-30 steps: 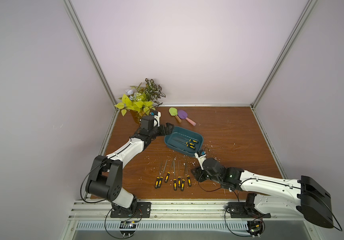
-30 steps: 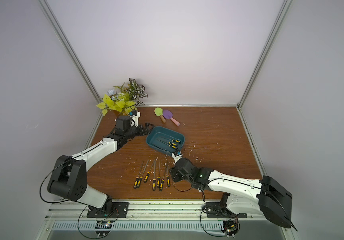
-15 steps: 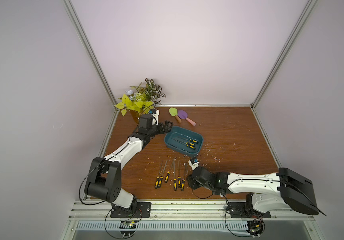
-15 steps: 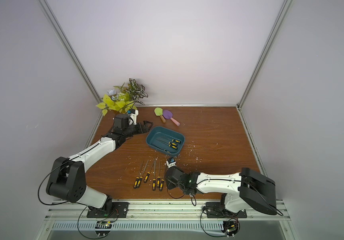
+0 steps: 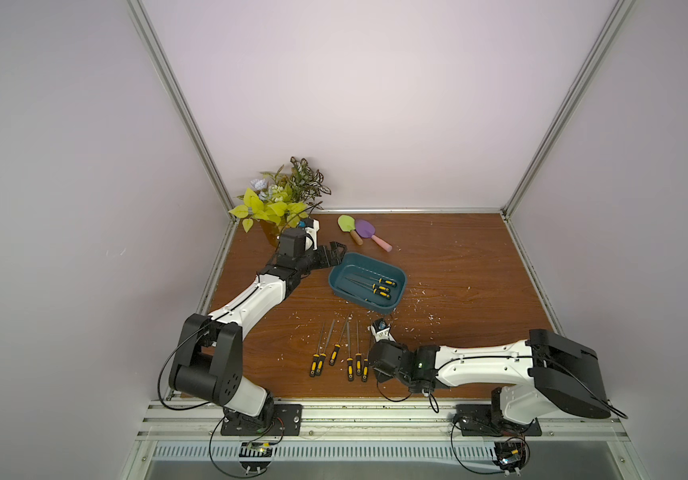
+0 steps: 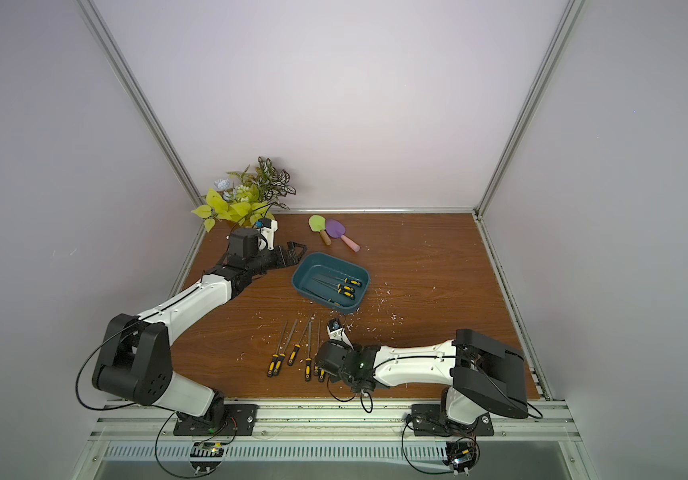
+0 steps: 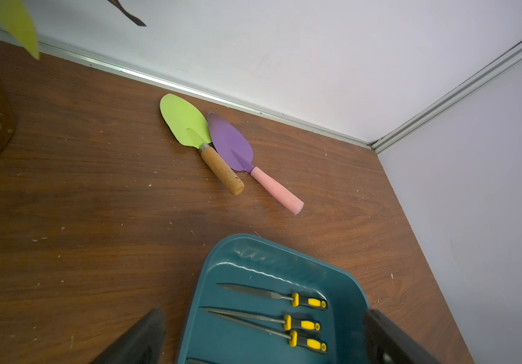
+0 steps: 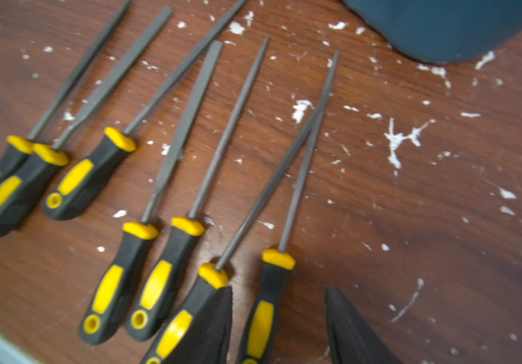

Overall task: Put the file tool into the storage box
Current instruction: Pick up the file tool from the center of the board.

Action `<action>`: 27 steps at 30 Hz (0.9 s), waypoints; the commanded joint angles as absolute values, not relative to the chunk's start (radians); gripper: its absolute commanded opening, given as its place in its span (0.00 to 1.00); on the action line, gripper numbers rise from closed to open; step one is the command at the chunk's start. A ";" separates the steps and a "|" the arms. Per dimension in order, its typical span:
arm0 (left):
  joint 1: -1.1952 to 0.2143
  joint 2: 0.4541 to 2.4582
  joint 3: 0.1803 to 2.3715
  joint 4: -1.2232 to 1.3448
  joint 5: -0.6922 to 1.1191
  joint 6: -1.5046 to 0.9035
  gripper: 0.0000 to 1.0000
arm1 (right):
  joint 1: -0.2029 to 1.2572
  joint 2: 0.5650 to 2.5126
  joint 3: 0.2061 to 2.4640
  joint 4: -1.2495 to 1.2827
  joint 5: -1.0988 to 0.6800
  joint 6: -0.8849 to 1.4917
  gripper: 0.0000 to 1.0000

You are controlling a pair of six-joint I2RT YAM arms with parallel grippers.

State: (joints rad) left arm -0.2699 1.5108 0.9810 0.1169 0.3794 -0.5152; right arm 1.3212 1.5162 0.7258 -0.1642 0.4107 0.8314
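- Nearest us, the right gripper hangs low over the table, its fingers spread either side of the end file by the handle, not pinching it.
- Six more files lie beside it.
- Mid-table, the box holds four files.
- The left gripper straddles the box's end, fingers spread; we cannot tell whether they touch it.
- Farthest: two trowels and a plant.

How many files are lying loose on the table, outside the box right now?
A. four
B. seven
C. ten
B: the right wrist view shows seven files lying side by side on the table, outside the storage box.
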 commanded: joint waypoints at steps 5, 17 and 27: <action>-0.293 1.489 1.006 0.083 0.342 -0.477 0.99 | 1.334 1.488 0.693 -0.202 0.466 0.850 0.52; -0.296 1.485 1.008 0.079 0.337 -0.472 1.00 | 1.379 1.574 0.733 -0.150 0.448 0.826 0.51; -0.296 1.485 1.011 0.079 0.346 -0.472 1.00 | 1.381 1.535 0.628 -0.075 0.444 0.864 0.27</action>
